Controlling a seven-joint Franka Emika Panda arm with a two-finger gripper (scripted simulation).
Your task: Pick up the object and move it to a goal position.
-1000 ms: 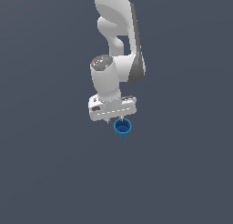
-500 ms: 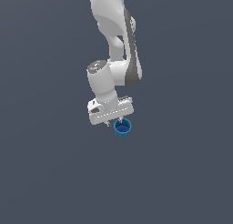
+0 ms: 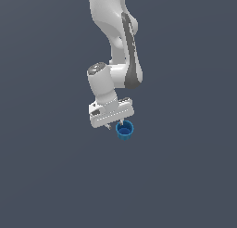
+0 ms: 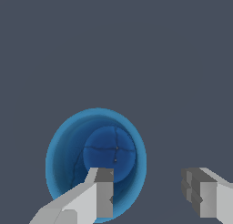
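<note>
I have the tool (image 3: 114,125) just above the blue cup (image 3: 124,130) at frame centre. Its jaws stand open, one finger (image 4: 102,191) over the cup's mouth, the other outside the rim, so I judge it straddles one wall.

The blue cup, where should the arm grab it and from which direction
Probably by the rim wall, coming straight down from above. The blue cup stands upright with its mouth open toward the wrist camera. The tool is open; one finger already hangs over the inside, the other outside, so closing would likely pinch the thin wall nearest the outside finger. Spanning the whole body is not an alternative.
</note>
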